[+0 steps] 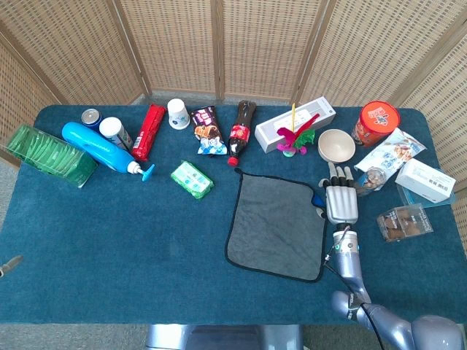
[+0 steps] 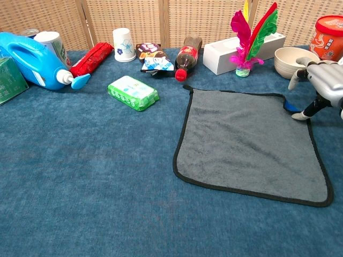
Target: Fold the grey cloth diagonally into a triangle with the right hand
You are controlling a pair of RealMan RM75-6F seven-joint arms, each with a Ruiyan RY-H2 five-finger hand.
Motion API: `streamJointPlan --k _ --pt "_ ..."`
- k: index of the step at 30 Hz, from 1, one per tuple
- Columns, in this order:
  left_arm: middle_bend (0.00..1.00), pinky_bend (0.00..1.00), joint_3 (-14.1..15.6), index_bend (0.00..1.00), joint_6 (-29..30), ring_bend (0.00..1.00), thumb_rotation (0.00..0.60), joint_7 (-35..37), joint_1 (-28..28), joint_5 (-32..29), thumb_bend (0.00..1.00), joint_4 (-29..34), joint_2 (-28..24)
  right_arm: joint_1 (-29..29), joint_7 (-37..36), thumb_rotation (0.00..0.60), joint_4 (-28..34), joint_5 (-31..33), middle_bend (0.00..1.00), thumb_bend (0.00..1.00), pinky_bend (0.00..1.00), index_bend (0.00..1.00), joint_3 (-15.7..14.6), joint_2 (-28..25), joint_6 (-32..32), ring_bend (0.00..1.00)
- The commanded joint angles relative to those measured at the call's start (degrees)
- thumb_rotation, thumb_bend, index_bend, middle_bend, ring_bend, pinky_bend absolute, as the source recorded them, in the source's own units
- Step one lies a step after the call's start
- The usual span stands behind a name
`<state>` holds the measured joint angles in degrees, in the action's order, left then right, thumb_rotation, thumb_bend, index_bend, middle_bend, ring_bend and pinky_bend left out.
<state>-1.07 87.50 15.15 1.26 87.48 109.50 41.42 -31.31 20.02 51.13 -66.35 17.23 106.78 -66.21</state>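
The grey cloth (image 1: 276,224) (image 2: 246,142) with black edging lies flat and unfolded on the blue table, right of centre. My right hand (image 1: 340,200) (image 2: 321,80) hovers beside the cloth's far right corner, fingers apart and pointing away from me, holding nothing. In the chest view its thumb reaches down close to the cloth's right edge, next to a small blue thing at the corner; whether it touches the cloth I cannot tell. Of my left hand only a fingertip shows, at the head view's left edge.
Behind the cloth stand a cola bottle (image 1: 241,133), a white box (image 1: 295,124), a feather shuttlecock (image 2: 252,40), a beige bowl (image 1: 336,146) and a red tub (image 1: 376,122). Packets lie at the right. A green packet (image 2: 133,92) and blue bottle (image 1: 102,148) are left.
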Motion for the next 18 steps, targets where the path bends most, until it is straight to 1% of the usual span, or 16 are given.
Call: streamJointPlan --k 1,5,11,18 --pt "0.00 0.00 0.0 0.05 -0.1 0.00 0.600 0.0 0.0 0.1 0.21 0.0 0.0 -0.2 -0.1 0.600 -0.7 0.0 0.00 0.03 0.00 0.37 -0.1 0.1 0.1 0.00" --pt "0.00 0.00 0.0 0.05 0.0 0.00 0.600 -0.1 0.0 0.1 0.21 0.0 0.0 -0.2 -0.9 0.600 -1.1 0.0 0.00 0.13 0.00 0.41 -0.1 0.2 0.4 0.00" --pt "0.00 0.00 0.1 0.05 0.0 0.00 0.600 -0.2 0.0 0.2 0.21 0.1 0.0 -0.3 -1.1 0.600 -1.8 0.1 0.00 0.18 0.00 0.49 -0.3 0.3 1.0 0.00" --pt "0.00 0.00 0.1 0.05 0.1 0.00 0.600 -0.3 0.0 0.2 0.21 0.1 0.0 -0.8 -0.7 0.600 -2.6 0.3 0.00 0.25 0.00 0.52 -0.4 0.6 1.5 0.00"
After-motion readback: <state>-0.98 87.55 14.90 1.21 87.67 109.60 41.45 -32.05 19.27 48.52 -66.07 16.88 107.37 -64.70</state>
